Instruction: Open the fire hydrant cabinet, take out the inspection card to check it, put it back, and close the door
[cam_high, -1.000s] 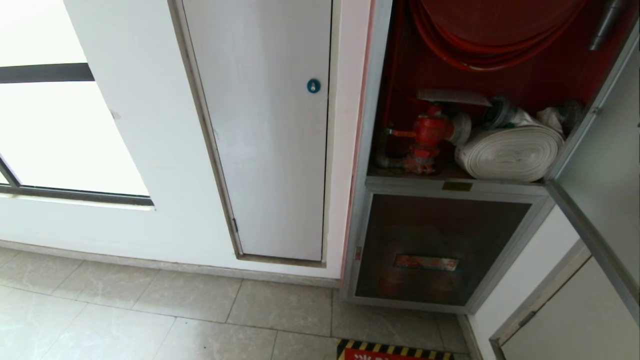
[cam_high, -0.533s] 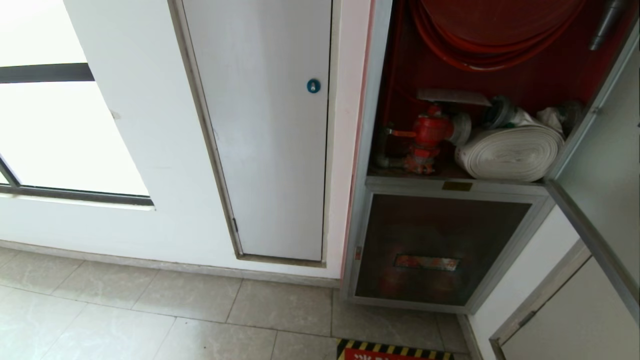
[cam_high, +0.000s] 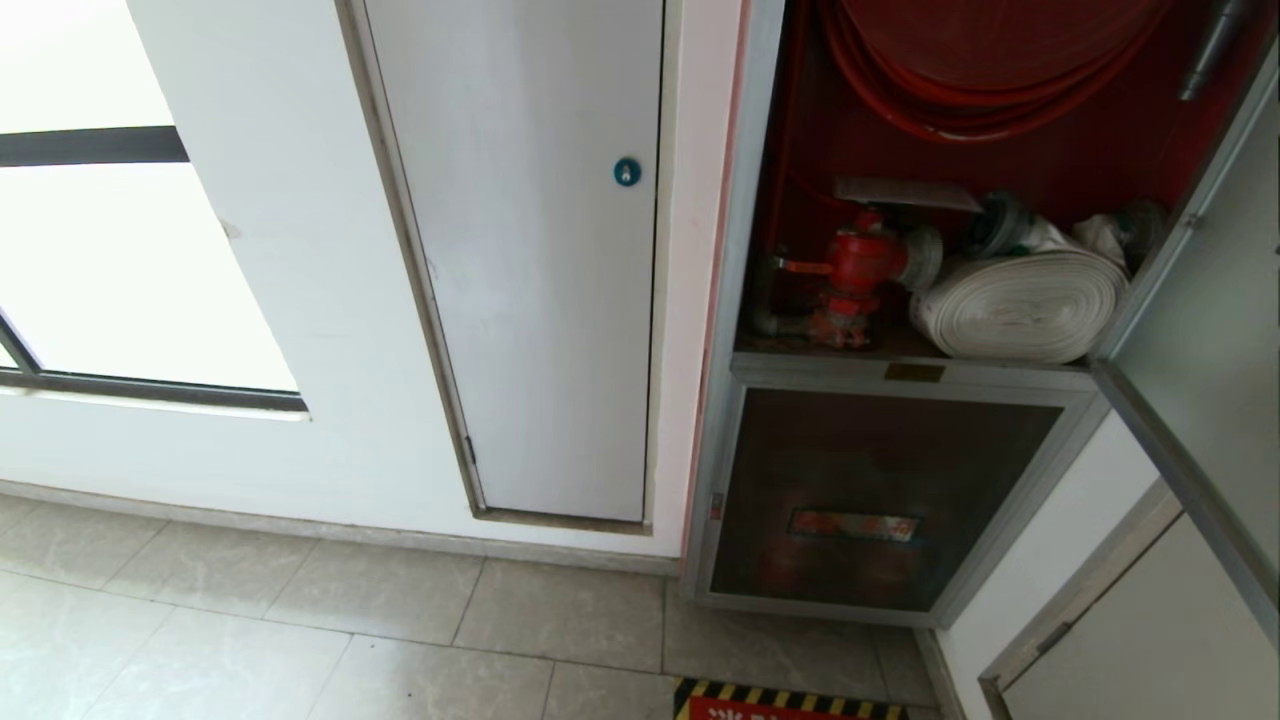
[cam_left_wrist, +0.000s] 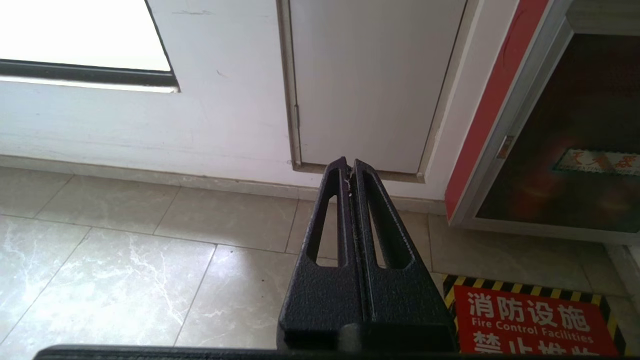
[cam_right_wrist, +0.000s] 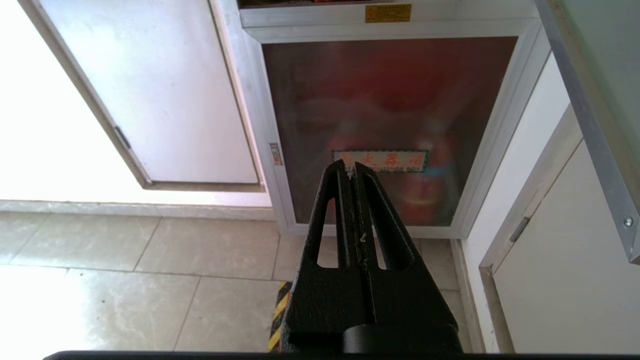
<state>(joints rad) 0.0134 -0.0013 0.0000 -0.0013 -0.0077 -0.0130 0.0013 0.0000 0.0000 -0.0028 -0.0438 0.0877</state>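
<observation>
The fire hydrant cabinet (cam_high: 735, 250) stands open at the right in the head view, red inside, with a red hose reel (cam_high: 1000, 60), a red valve (cam_high: 860, 260) and a white rolled hose (cam_high: 1020, 305). Its door (cam_high: 1200, 300) is swung out to the right. A thin pale sheet (cam_high: 905, 193) lies flat above the valve, edge-on; I cannot tell if it is the inspection card. Neither gripper shows in the head view. My left gripper (cam_left_wrist: 348, 162) is shut and empty, low over the floor tiles. My right gripper (cam_right_wrist: 350, 165) is shut and empty, facing the lower glass panel.
Below the open compartment is a smaller dark glass panel (cam_high: 880, 490) with a reddish label. Left of the cabinet is a plain white panel door (cam_high: 540, 300) with a blue lock (cam_high: 627, 172). A red floor sign (cam_left_wrist: 530, 325) with striped border lies before the cabinet. A window (cam_high: 100, 250) is far left.
</observation>
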